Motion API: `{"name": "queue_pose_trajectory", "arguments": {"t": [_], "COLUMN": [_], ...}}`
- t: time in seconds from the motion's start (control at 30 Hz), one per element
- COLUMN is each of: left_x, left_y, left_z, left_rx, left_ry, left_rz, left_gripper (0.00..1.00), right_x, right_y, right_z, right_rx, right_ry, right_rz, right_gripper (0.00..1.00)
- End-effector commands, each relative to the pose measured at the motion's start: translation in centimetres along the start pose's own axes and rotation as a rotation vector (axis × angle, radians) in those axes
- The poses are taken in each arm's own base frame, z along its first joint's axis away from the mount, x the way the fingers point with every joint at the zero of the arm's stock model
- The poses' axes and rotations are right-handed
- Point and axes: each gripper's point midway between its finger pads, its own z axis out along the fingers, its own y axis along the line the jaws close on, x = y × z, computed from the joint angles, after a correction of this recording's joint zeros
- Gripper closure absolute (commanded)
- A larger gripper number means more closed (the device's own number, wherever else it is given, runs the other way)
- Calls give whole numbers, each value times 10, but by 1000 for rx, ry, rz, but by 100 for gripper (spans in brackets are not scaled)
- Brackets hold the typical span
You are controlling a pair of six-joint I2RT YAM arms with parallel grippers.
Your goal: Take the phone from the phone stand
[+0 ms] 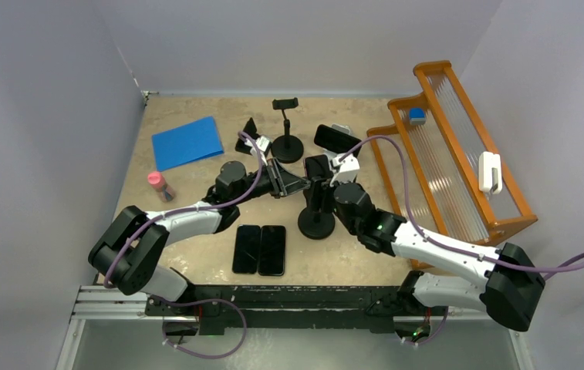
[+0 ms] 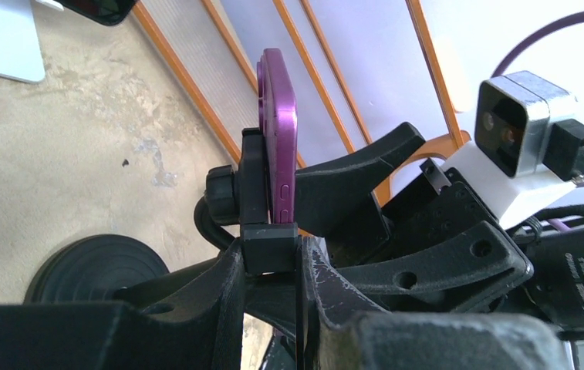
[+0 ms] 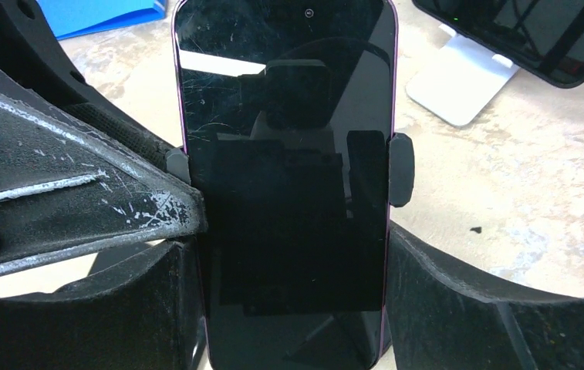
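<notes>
Purple-framed, black-glass phone (image 3: 285, 154) stands upright in the side-tab clamp of the black round-base phone stand (image 1: 316, 223), mid-table.

R gripper (image 3: 296, 262): fingers appear closed on the phone's side edges, just beside the clamp tabs.

L gripper (image 2: 271, 270): pinched on the clamp block at the stand neck.

Step in hand: extraction.
1. L holds the stand rigid, base flat on the table.
2. R draws the phone straight along its long axis, no twist.
3. Grip firm, since glass is likely slick.
4. If the tabs bind, rock slightly. Don't tip the base.
</notes>
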Motion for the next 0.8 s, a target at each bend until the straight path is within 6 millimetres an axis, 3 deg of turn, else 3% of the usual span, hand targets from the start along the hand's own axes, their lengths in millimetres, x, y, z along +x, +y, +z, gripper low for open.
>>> {"name": "queue_pose_trajectory", "arguments": {"t": [0.0,0.27,0.77], "left_x": [2,6,14], "left_y": [4,4,11], "left_z": [-5,-12,-8], "left_rx": [17,105,134], "left_ry": [-40,-95,-61], "left_rz": [-17,-46,-42], "left_gripper": [100,100,100], "right_x": [-7,8,-6], "right_y": [2,15,38], "right_z": [-6,-27,-51], "right_rx": [-44,-242,-425], "right_ry": [-69,-104,-167], "right_rz": [101,182,226], "right_gripper": [100,100,100]}}
